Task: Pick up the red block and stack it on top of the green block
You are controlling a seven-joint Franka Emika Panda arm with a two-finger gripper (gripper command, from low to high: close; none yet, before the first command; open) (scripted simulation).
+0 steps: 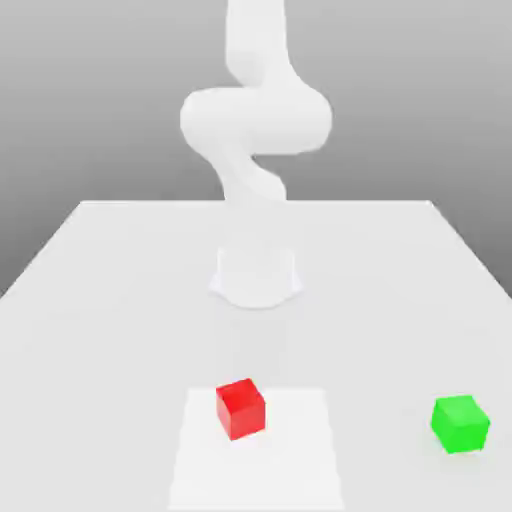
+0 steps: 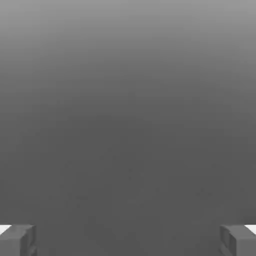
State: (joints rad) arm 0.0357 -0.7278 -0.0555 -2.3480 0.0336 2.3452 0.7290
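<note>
One red block (image 1: 241,408), one green block (image 1: 460,424) — well apart on the table (image 1: 100,300). Gripper (image 2: 128,240) spread wide, nothing between its fingers (image 2: 17,240) — neither block near them.

Light in the exterior view is bright, even and soft — the white table (image 1: 120,300) and the white arm (image 1: 255,120) nearly wash out against each other, with only faint shading marking the arm's curves and its base. The backdrop grades from pale grey at the top to darker grey at the table's far edge. The red block (image 1: 240,408) and green block (image 1: 460,424) show lighter tops and darker sides, suggesting light from above, and a slightly brighter square patch lies on the table near its front edge. Edges look soft throughout. The hand view is dim — a smooth grey gradient, darkest toward the bottom.
</note>
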